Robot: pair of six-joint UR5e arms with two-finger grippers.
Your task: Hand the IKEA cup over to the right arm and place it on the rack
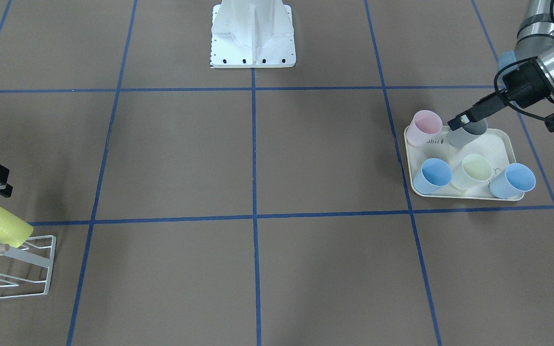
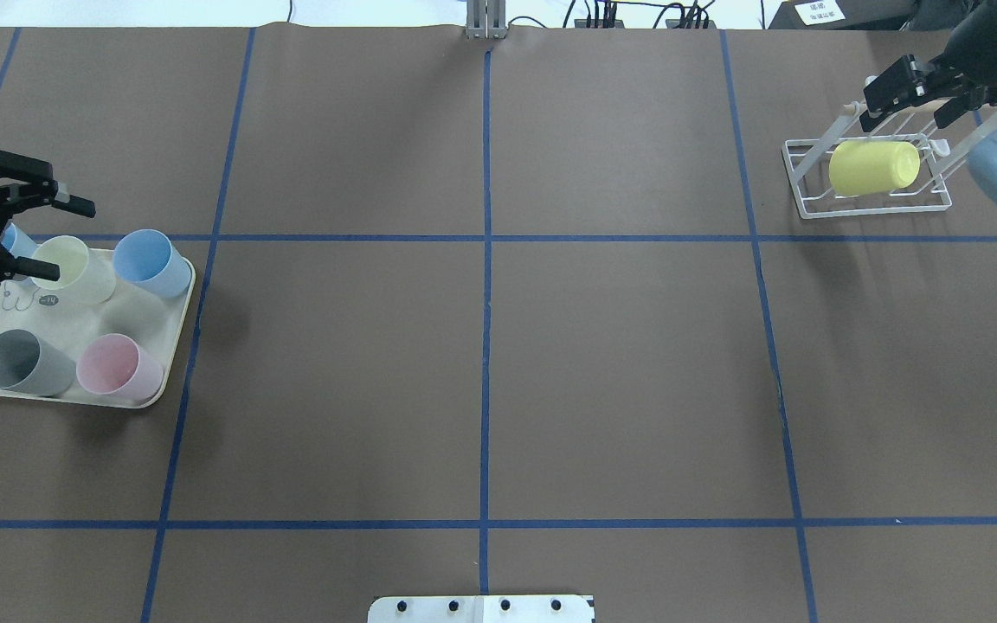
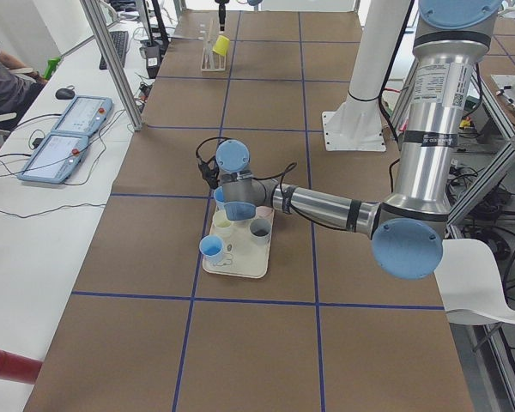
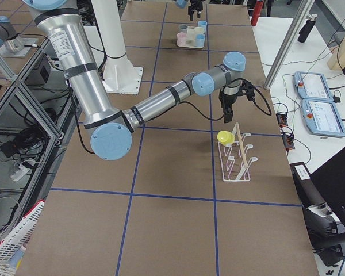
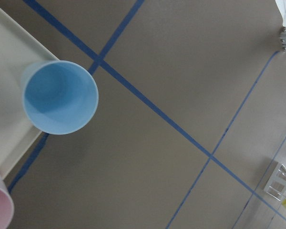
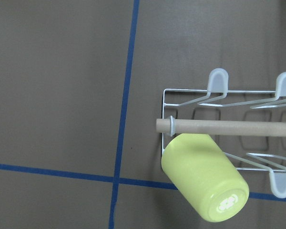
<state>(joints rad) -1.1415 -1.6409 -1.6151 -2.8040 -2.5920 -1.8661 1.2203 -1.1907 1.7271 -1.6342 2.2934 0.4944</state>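
- Overhead exterior view: your left gripper (image 2: 70,240) hangs above the tray's (image 2: 176,346) far left corner, fingers spread wide, nothing between them.
- Below it in the tray stand a pale yellow cup (image 2: 74,268) and a half-hidden blue cup (image 2: 21,243). You cannot tell how far the fingers are above them.
- Three more stand upright in the tray: a second blue cup (image 2: 151,262) at the far right corner, and a grey cup (image 2: 22,363) and a pink cup (image 2: 118,368) along the robot-side edge.
- The rack (image 6: 218,78) stands well apart from the tray, at the table's opposite end.
- A lime cup (image 6: 205,179) hangs tilted on the rack, base outward, just under the wooden dowel (image 6: 238,127).
- Your right gripper (image 2: 914,97) hovers over that dowel, fingers apart and empty.
- Blue tape lines (image 2: 485,238) cross the brown table between tray and rack.
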